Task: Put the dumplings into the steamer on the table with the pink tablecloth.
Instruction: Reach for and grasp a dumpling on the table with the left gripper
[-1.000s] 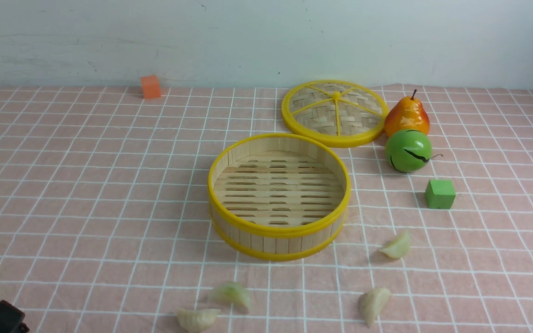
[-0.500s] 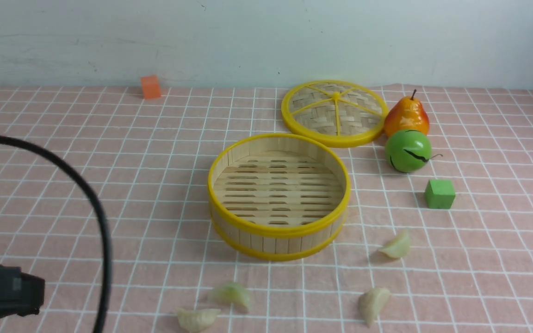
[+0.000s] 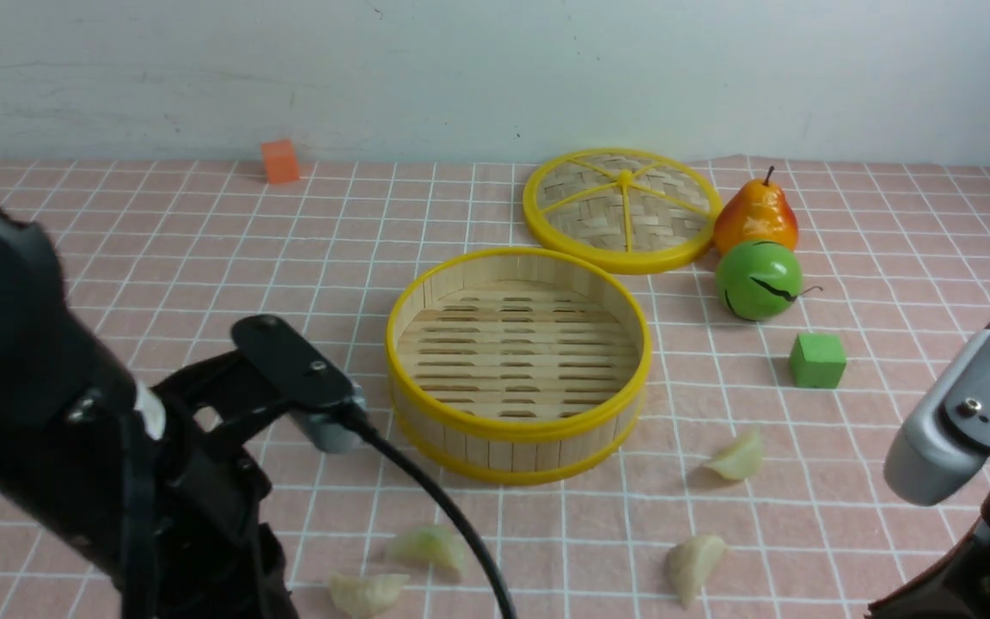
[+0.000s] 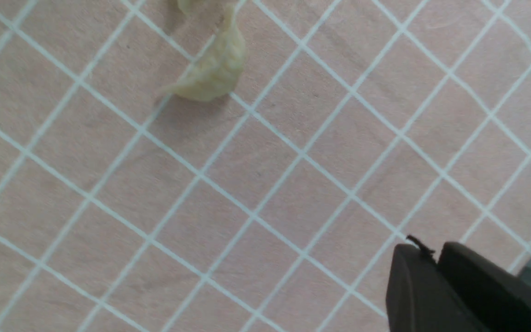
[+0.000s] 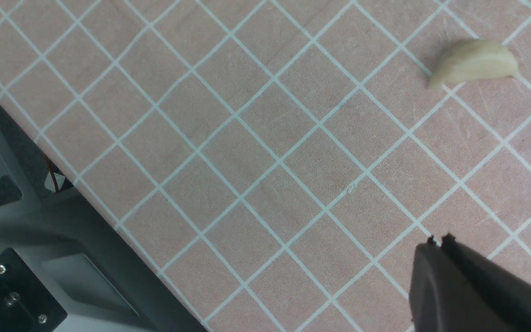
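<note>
Tablecloth (image 3: 160,258) pink with thin white grid; steamer (image 3: 495,451) pale wood, yellow rims; dumplings (image 3: 736,456) glossy cream-green; cube (image 3: 817,361) green.

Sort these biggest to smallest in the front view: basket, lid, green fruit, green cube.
1. Round yellow-rimmed bamboo steamer basket
2. Flat woven yellow-rimmed lid, though it lies farther back, so the gap is unsure
3. Round green toy fruit
4. Small green cube

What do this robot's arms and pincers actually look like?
Left arm: glossy black, rounded joints, small screws, thick black cable. Right arm: grey rounded housing with screws over black. Left pincer and right pincer: dark, matte, wedge-shaped.
</note>
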`<act>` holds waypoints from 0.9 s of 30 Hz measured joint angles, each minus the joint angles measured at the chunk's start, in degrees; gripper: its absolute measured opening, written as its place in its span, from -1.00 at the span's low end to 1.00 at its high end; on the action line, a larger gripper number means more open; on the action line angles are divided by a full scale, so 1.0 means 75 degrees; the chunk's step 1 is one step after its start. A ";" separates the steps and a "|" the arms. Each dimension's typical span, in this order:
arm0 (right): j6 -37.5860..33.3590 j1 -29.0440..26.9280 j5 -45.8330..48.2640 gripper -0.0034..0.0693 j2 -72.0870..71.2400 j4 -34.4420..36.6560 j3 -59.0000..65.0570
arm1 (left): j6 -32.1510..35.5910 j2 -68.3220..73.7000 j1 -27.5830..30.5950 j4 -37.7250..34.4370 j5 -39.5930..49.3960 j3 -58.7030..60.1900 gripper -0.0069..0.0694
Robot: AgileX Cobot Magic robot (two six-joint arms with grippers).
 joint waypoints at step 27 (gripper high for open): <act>0.0000 0.0007 -0.0051 -0.91 0.0023 -0.0204 -0.0008 | 0.2504 0.3700 -0.0118 0.0509 -0.2858 -0.0339 -0.07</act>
